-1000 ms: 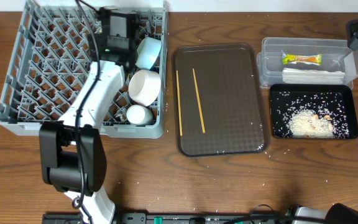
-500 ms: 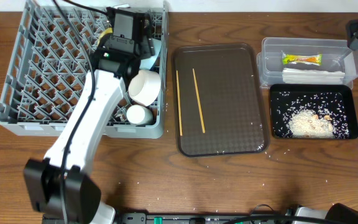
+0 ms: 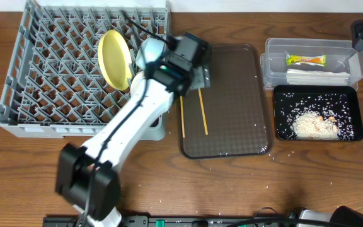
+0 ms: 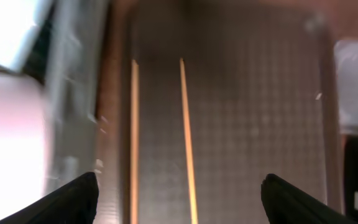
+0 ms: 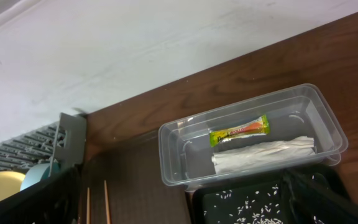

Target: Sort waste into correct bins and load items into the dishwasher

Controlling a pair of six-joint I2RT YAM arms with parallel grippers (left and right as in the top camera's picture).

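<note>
- Left gripper (image 4: 179, 202) hangs over the brown tray (image 3: 232, 126), jaws wide and holding nothing; the chopsticks (image 3: 202, 108) lie side by side beneath it.
- Right gripper (image 5: 179, 205), at 2 o'clock, gapes empty above the tub (image 3: 266, 69).
- Yellow plate (image 3: 115, 60) stands on edge in the rack (image 3: 43, 94) at 10 o'clock, blue bowl (image 3: 149, 50) beside it.
- Wrapper (image 3: 305, 60) and paper (image 3: 317, 76) lie in the tub; rice (image 3: 314, 124) sits in the black tray (image 3: 276, 113) at 3 o'clock.

Brown wooden table (image 3: 232, 189), white wall (image 5: 135, 43) behind
</note>
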